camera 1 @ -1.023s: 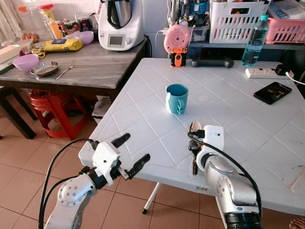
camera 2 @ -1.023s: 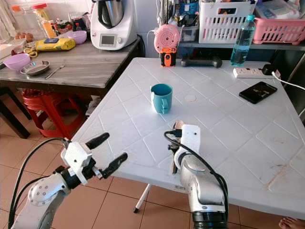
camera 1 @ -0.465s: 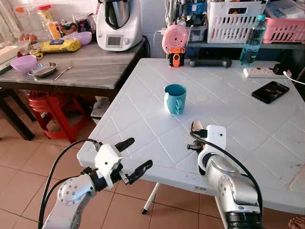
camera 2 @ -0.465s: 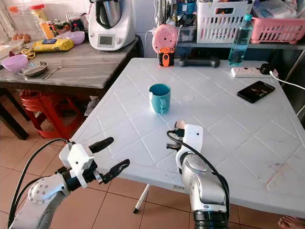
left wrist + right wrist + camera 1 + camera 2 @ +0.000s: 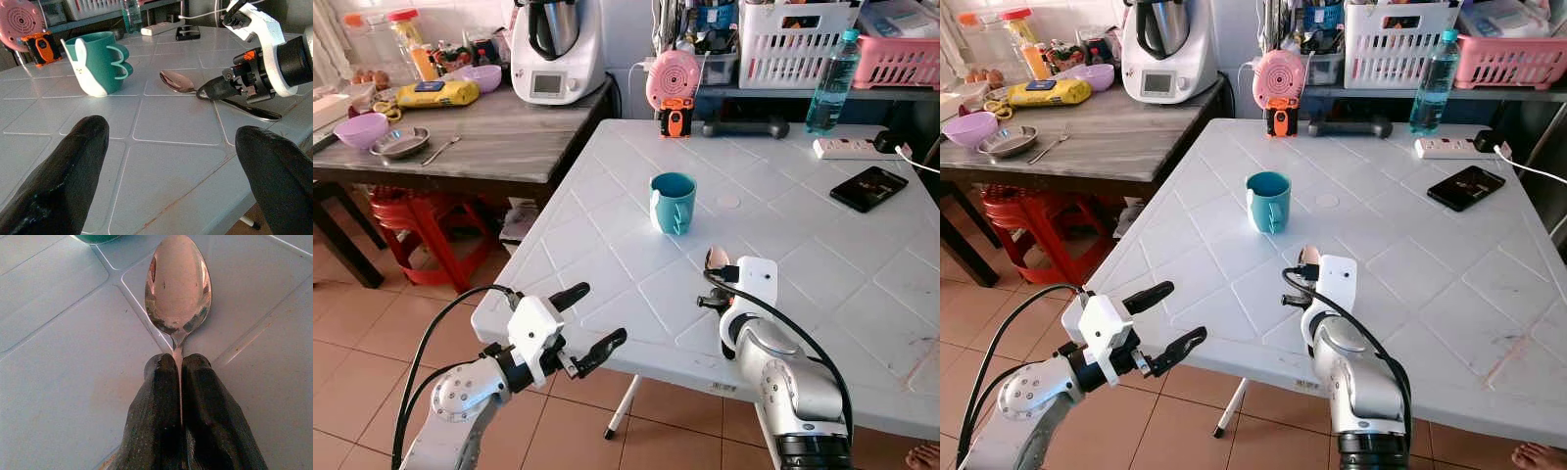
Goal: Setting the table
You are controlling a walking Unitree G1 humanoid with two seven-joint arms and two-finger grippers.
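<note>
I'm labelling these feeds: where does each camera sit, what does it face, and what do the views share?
Left eye, right eye: on the head, looking down at the white table; both arms show, left hand off the edge.
Left wrist: along its fingers, facing the mug and right hand.
Right wrist: along its shut fingers, facing the spoon.
All share the spoon.

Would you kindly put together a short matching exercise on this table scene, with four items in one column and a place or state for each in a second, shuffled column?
Items
1. spoon
2. teal mug
3. left gripper
4. black phone

Descriptions
A. open, off the near edge of the white table
B. lying near the power strip
C. clamped at its neck by the right gripper
D. upright, beyond the spoon's bowl

Pairs: 1-C, 2-D, 3-A, 4-B
</note>
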